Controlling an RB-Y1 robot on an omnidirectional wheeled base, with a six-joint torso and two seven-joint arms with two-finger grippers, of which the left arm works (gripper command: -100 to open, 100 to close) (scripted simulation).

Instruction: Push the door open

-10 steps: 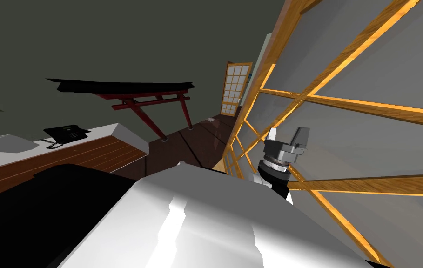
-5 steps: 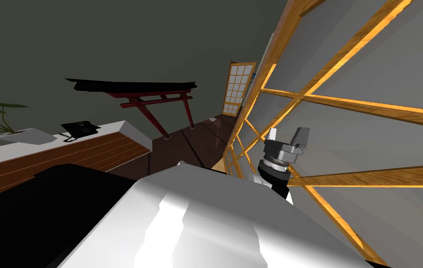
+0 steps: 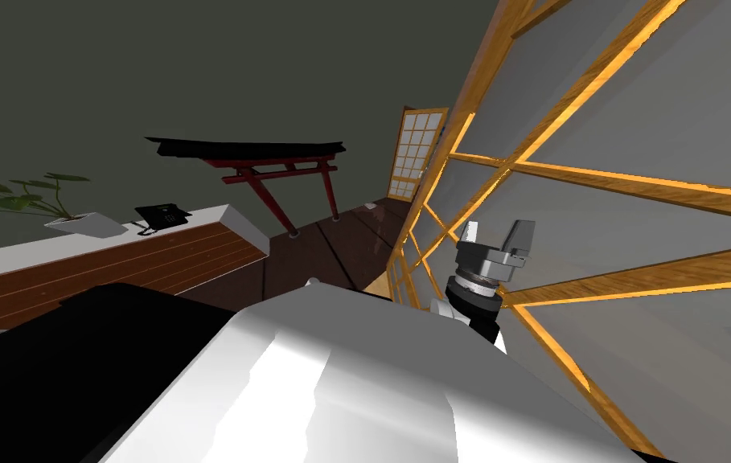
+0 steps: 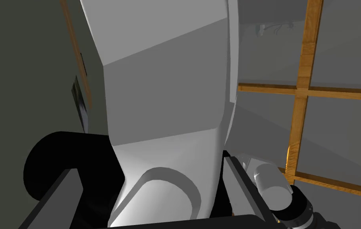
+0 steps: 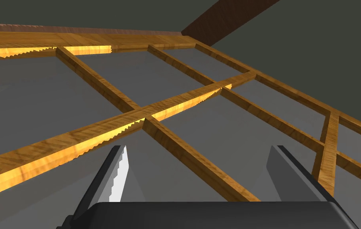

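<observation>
My right gripper (image 3: 498, 235) has its two fingers spread wide, holding nothing, close to the lattice door (image 3: 637, 129) on my right, with one wooden bar (image 5: 183, 151) between them. My left gripper (image 4: 149, 167) is spread and empty too. One phone (image 3: 162, 215) and one plant (image 3: 42, 193) sit on the counter (image 3: 114, 257).

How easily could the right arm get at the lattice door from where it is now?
Probably yes, easily: the right gripper, fingers open, points at the wood-lattice door from close by, and in the right wrist view nothing stands between them.
</observation>
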